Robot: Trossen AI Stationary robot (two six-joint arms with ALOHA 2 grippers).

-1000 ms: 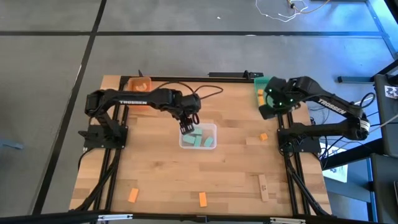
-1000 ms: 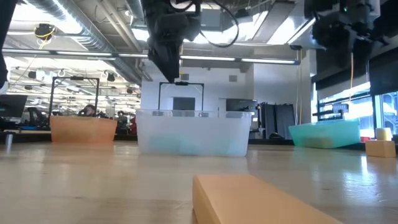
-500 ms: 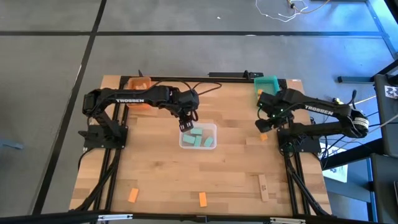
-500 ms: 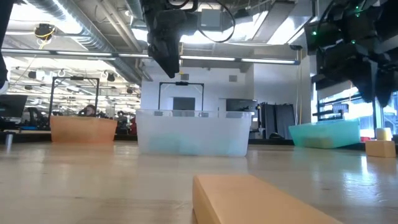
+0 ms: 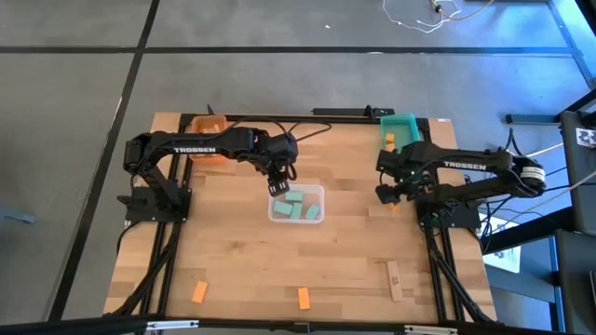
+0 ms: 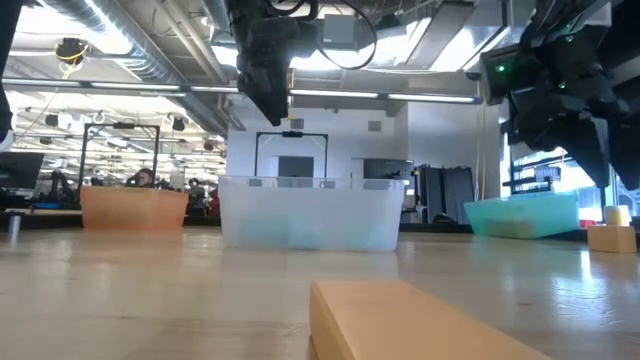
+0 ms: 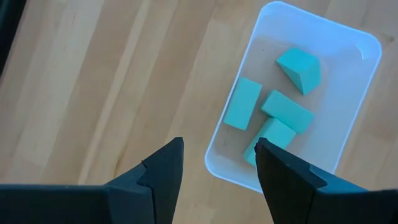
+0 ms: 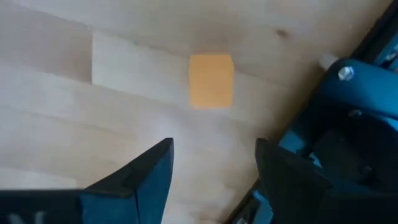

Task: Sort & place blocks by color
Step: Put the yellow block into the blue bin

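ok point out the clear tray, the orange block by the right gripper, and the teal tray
clear tray [image 7: 359, 46], left wrist view, bare floor near a corner
orange block [image 8: 211, 81], right wrist view, top face
teal tray [image 5: 402, 122], high view, rim

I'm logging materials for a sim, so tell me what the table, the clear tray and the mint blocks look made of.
Table: pale wood strips, satin finish; grain and plank seams show.
Clear tray: probably translucent plastic, frosted; the wood shows through its walls.
Mint blocks: matte, evenly coloured, no grain showing; painted wood or foam, can't tell which.

Wooden table [image 5: 233, 251] with three trays and scattered blocks [image 5: 303, 298].
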